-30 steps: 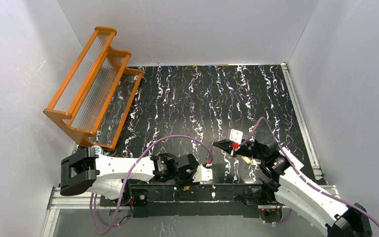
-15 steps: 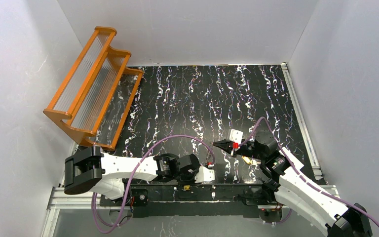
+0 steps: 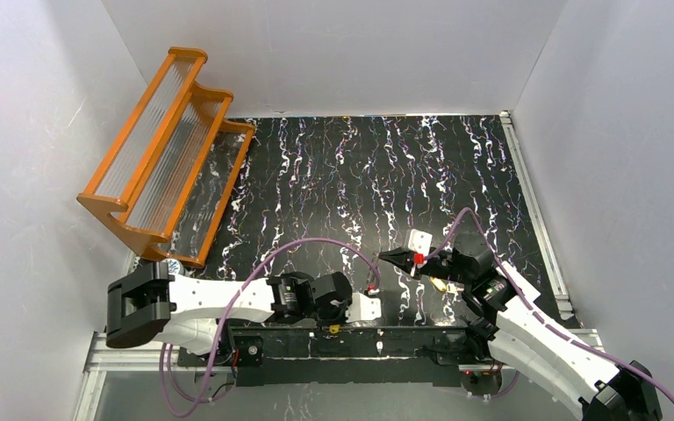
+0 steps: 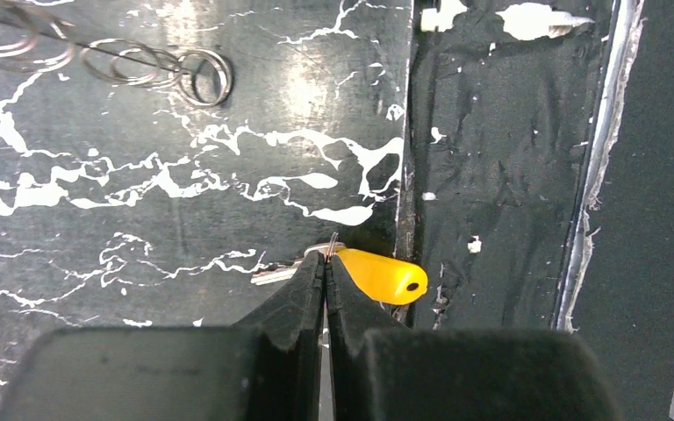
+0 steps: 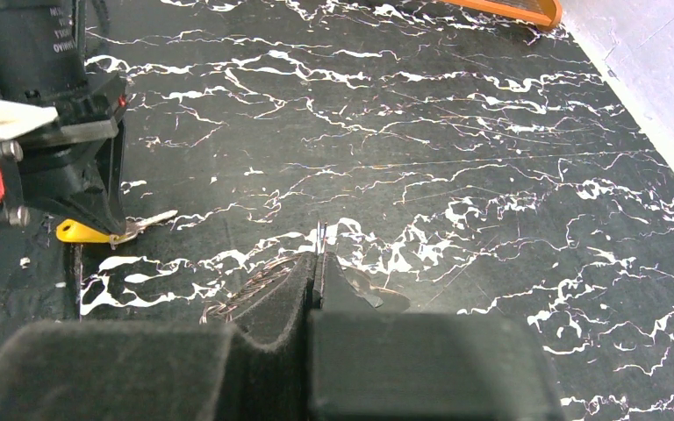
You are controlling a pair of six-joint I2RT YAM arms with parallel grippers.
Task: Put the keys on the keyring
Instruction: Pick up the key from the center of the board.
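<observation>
Yellow-headed key (image 4: 384, 276), silver blade, at the black mat's (image 4: 184, 175) edge, thin wire keyring (image 4: 154, 66) apart from it

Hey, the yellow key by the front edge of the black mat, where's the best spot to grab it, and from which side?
Pinch the key at its neck, where the yellow head meets the silver blade, coming straight down from above. It lies flat, so only its narrow sides can be pinched, and the rounded head would likely slip. The left gripper is shut there now.
</observation>
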